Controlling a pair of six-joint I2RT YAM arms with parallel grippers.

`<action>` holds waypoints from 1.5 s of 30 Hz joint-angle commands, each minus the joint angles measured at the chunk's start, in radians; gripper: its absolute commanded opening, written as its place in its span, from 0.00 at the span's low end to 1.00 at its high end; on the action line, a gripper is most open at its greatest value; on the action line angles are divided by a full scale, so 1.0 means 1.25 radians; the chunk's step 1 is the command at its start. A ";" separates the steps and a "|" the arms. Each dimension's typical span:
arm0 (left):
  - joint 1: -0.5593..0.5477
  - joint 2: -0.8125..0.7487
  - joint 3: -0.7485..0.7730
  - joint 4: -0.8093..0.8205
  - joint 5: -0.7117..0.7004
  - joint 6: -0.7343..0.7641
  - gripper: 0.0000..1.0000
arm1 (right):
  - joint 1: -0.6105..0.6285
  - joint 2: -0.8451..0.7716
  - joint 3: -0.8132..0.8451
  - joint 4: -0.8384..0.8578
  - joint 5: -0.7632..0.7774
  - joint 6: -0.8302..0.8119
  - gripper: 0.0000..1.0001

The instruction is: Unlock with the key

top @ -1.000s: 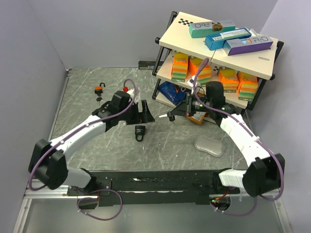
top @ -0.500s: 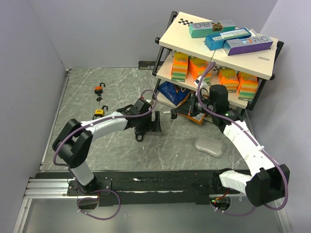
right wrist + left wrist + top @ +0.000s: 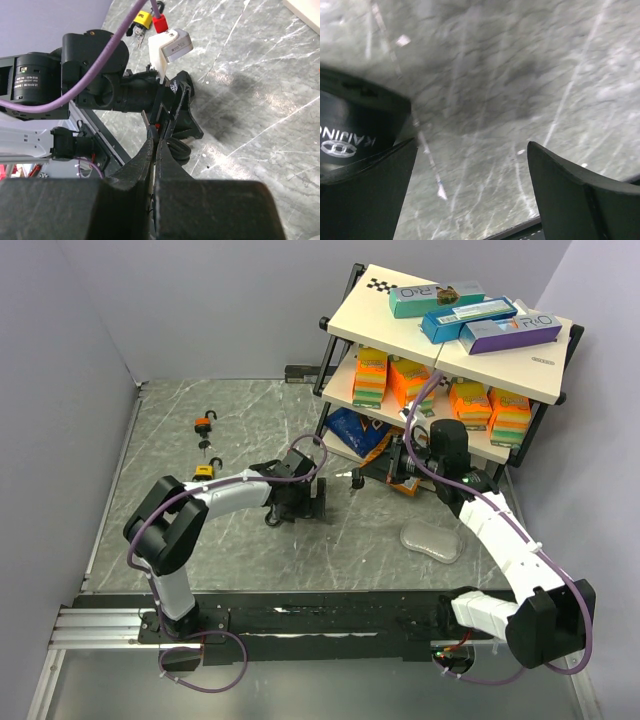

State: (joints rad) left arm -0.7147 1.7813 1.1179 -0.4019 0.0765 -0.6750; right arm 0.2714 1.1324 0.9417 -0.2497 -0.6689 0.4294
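Note:
A black padlock [image 3: 355, 125] with white lettering lies on the marbled table, just outside my left gripper's left finger. Its dark shackle loop [image 3: 177, 150] shows in the right wrist view. My left gripper [image 3: 318, 502] hangs low over the table beside the padlock, jaws wide open [image 3: 472, 145], only bare tabletop between them. My right gripper [image 3: 362, 478] hovers a short way right of it, pointing at it. It is shut [image 3: 156, 142] on the key [image 3: 146, 119], whose thin metal blade sticks out past the fingertips toward the left gripper [image 3: 175, 107].
An orange padlock [image 3: 205, 423], loose keys [image 3: 206, 445] and a yellow padlock [image 3: 203, 472] lie at the left. A shelf rack [image 3: 440, 350] with boxes and sponges stands close behind the right arm. A blue bag [image 3: 355, 430] and a clear plastic piece [image 3: 432, 538] lie nearby.
My left arm lowered its open gripper to just beside the black padlock. The right gripper, shut on the key, drew back slightly toward the shelf.

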 commanded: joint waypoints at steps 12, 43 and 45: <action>0.002 -0.031 0.000 -0.157 -0.183 -0.029 0.96 | 0.001 -0.024 -0.005 0.046 0.001 0.007 0.00; 0.087 0.104 0.236 -0.093 -0.189 0.101 0.96 | 0.001 -0.051 -0.019 0.012 0.018 -0.012 0.00; 0.088 0.114 0.244 -0.095 -0.191 0.114 0.96 | 0.001 -0.054 -0.022 0.011 0.022 -0.013 0.00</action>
State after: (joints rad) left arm -0.6106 1.8992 1.3655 -0.5167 -0.1707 -0.5816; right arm 0.2722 1.1065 0.9234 -0.2443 -0.6552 0.4252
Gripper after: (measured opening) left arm 0.966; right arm 0.021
